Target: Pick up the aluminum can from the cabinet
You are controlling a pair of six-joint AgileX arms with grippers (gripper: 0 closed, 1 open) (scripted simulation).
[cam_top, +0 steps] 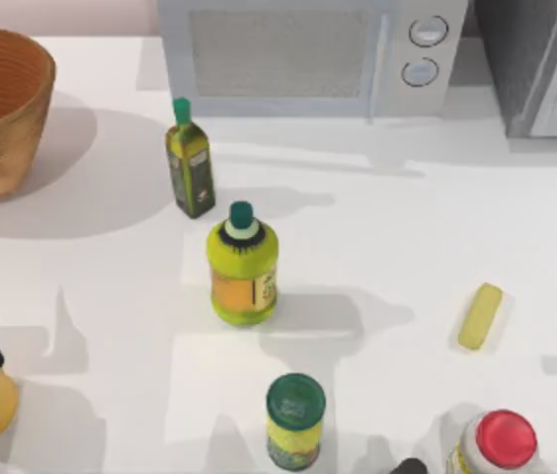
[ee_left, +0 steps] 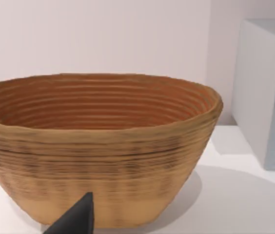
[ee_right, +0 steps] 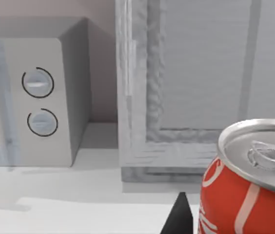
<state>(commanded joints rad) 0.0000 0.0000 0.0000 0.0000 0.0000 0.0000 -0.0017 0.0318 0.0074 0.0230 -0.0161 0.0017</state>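
One dark tip of your right end effector (ee_right: 179, 217) pokes into the right wrist view. That is too little to tell whether it is apart or together, or whether it holds the can beside it. In the top view it is at or past the right edge.

Just beside that tip in the wrist view stands a red can (ee_right: 247, 185) with a silver pull-tab lid. It is close, but I cannot tell whether they touch. Beyond it, the cabinet (ee_right: 201, 73) presents its pale framed door panel, with the white microwave (ee_right: 35, 97) and its two knobs next to it.

The aluminum can you want is, by my reading, that red can, in plain view beside the tip.

Judging from this, the step in hand is the pick-up of the can, and the task is well along. To do it well:
- Make sure of your grip on the red can before you lift.
- Lift the can straight up rather than at a slant.
- Keep the can clear of the cabinet as it rises.

Your left end effector (ee_left: 76, 219) idles at the left side, facing the woven basket (ee_left: 98, 146). Its opening cannot be told either.
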